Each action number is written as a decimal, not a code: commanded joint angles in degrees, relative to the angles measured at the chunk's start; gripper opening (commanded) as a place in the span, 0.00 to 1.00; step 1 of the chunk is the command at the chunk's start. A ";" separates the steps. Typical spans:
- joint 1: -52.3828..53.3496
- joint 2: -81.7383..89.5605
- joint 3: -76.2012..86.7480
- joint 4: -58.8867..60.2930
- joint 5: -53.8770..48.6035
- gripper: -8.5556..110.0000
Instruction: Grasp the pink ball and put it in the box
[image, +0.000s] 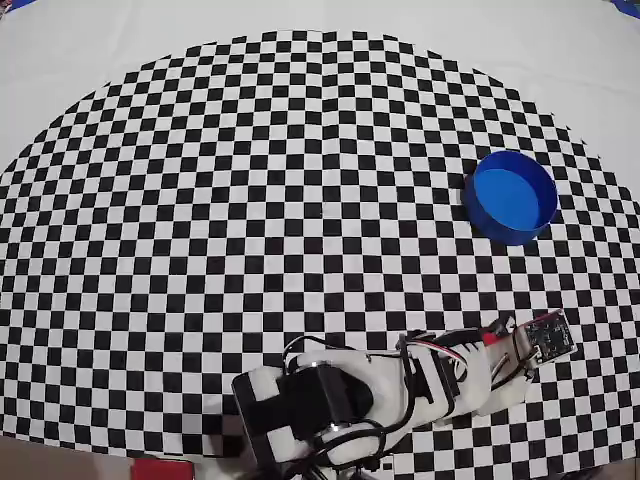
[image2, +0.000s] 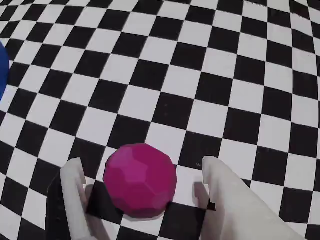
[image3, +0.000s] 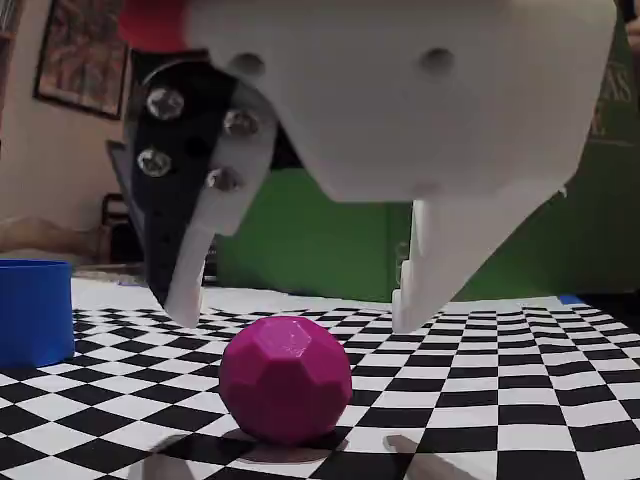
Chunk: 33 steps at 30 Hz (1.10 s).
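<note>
My gripper (image2: 141, 165) stands partly open over the pink ball (image2: 140, 180), and it has hold of nothing. In the wrist view my two white fingers (image2: 75, 187) reach up from the bottom edge, one on each side of the ball, with a clear gap of cloth between each finger and the ball's faceted surface. The ball rests on the checkered cloth (image2: 210, 75), between my fingertips, slightly nearer the left finger in that view.

The fixed view, low at table level, shows the same from the front: my gripper (image3: 300, 305) hangs just above the pink ball (image3: 286, 377), the fingertips ending near the ball's top, one to its left and one to its right, neither touching it. The ball sits on the cloth and casts a dark shadow under itself.

Farther off is the box (image3: 33, 310), a blue round container standing upright on the cloth at the left edge of the fixed view, well apart from the ball. A sliver of its blue wall also shows at the left edge of the wrist view.

From overhead, my arm (image: 400, 385) lies along the bottom of the checkered cloth (image: 250, 180), reaching to the right, and it hides the ball. The box (image: 511, 197) stands at the right side of the cloth, open side up, its inside showing only blue, well apart from my wrist.
</note>
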<state>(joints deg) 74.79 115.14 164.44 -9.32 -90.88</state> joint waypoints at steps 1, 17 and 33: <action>-0.26 -0.09 -2.02 -1.05 -0.44 0.30; -0.62 -4.75 -5.45 -1.14 -0.44 0.30; -1.05 -7.82 -6.33 -1.76 -0.44 0.30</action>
<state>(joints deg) 74.27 107.67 160.40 -9.93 -90.88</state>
